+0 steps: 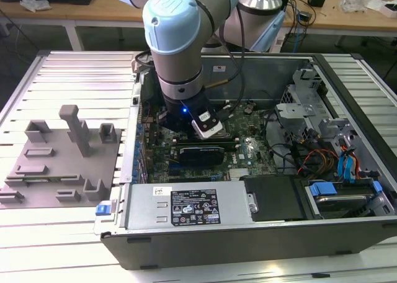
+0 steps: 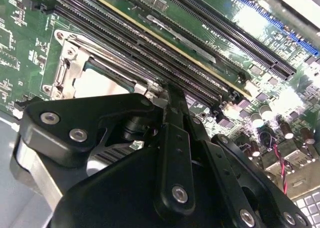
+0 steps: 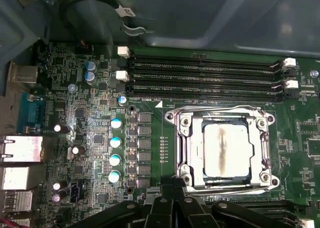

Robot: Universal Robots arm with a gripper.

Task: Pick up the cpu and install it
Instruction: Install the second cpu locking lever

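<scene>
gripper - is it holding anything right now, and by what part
Cannot be told. In the first wrist view the cpu lies in the socket frame, and the gripper is beside that frame; its fingertips are hidden.

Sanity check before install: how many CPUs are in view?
1. The cpu lies flat inside the metal socket frame on the motherboard, beside the memory slots. Others could be hidden under the arm.
</scene>
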